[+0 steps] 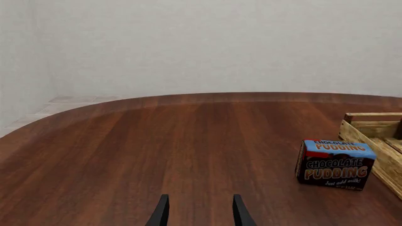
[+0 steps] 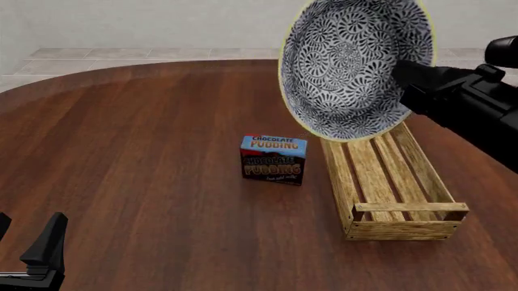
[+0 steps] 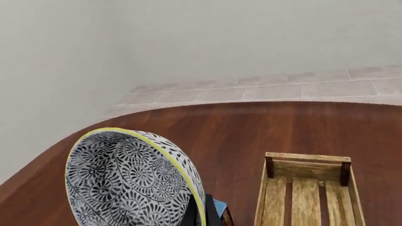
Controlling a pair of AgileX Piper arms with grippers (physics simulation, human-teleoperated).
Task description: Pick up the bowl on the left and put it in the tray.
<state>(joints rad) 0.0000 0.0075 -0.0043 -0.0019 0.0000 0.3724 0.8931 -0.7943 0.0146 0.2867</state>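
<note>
Nearest the front camera, the left claw (image 2: 33,254) idled with its black fingers spread and empty at seven o'clock on the dark reddish wooden counter (image 2: 145,157). Up at one o'clock the right claw (image 2: 402,71) pinched the rim of the round blue-grey and white floral bowl (image 2: 352,66), held high and tipped on edge still to the left of the long light slatted-wood tray (image 2: 389,182). Carrying looked unfinished; a move right over the tray, then lowering and levelling seemed next. Just beside the tray stood the small chocolate pudding box (image 2: 273,159), apparently clear of the descent.
</note>
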